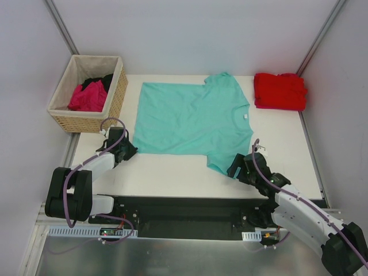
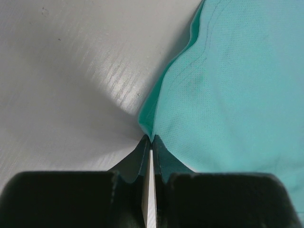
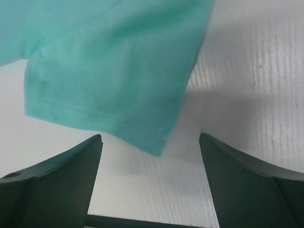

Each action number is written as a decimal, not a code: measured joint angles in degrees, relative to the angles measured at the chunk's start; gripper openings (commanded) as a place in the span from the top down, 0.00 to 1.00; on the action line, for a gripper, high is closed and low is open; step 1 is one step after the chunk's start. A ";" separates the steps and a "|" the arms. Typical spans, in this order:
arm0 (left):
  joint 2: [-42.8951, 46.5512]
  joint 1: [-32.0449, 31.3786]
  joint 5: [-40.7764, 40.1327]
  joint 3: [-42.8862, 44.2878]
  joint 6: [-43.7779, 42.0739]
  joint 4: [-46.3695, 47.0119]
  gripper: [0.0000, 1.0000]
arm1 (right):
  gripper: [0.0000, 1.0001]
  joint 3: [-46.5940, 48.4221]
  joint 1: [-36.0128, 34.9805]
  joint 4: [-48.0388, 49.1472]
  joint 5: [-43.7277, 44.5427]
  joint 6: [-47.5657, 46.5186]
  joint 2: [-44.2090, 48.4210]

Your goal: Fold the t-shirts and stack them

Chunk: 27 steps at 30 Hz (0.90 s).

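Note:
A teal t-shirt (image 1: 192, 118) lies spread flat across the middle of the white table, its small white neck label toward the right. My left gripper (image 1: 127, 150) is at the shirt's near-left hem corner. In the left wrist view the left gripper (image 2: 151, 138) is shut with the tip of that teal corner (image 2: 228, 95) pinched between its fingertips. My right gripper (image 1: 233, 168) is at the near sleeve. In the right wrist view the right gripper (image 3: 151, 139) stands open, and the teal sleeve's hem corner (image 3: 114, 95) lies on the table just between its fingers. A bright red t-shirt (image 1: 280, 91) sits folded at the back right.
A woven tan basket (image 1: 118, 92) stands on the table's back left corner, holding a magenta t-shirt (image 1: 87, 98) and a black one (image 1: 100, 80). Bare white table (image 1: 172, 169) runs along the near edge in front of the teal shirt. Grey walls close in on both sides.

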State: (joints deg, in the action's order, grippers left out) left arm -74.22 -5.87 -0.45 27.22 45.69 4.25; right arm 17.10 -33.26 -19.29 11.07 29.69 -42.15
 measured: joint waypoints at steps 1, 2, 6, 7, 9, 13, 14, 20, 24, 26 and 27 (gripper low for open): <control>0.00 0.00 0.00 0.00 0.00 0.00 1.00 | 0.18 -0.20 0.50 0.72 -0.02 0.07 -0.04; 0.00 0.00 0.00 0.00 0.00 0.00 1.00 | 0.23 -0.33 1.01 1.31 -0.07 0.13 -0.31; 0.00 0.00 0.00 0.00 0.00 0.00 1.00 | 0.42 -0.57 2.32 2.89 -0.15 0.00 -1.62; 0.00 0.00 0.02 0.00 -0.02 0.00 1.00 | 0.46 -0.72 2.56 3.17 -0.33 0.07 -1.97; 0.00 0.00 0.00 0.00 -0.02 0.00 1.00 | 0.46 -0.74 2.89 3.52 -0.52 0.02 -2.58; 0.00 0.35 0.04 0.00 -0.02 -0.02 1.00 | 0.48 -0.72 3.30 4.81 -1.07 0.33 -3.82; 0.00 0.35 0.04 0.00 -0.02 -0.02 1.00 | 0.49 -0.74 3.34 5.16 -1.27 0.46 -4.02; 0.00 0.35 0.02 0.00 -0.02 -0.02 1.00 | 0.55 -1.05 3.39 6.01 -2.03 1.66 -4.35; 0.00 0.35 0.02 0.00 -0.02 0.00 1.00 | 0.56 -1.07 3.39 6.73 -3.21 2.93 -5.09; 0.00 0.35 0.04 -0.02 -0.02 -0.02 1.00 | 0.57 -1.05 3.39 7.08 -3.72 3.45 -5.33; 0.02 0.35 0.02 -0.02 -0.02 -0.02 1.00 | 0.57 -1.05 3.39 7.10 -3.91 3.74 -5.33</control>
State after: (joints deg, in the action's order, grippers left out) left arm -74.19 -5.52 -0.43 27.20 45.67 4.23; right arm 16.05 -29.87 -12.19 7.16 33.43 -47.48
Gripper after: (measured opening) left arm 0.008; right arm 0.435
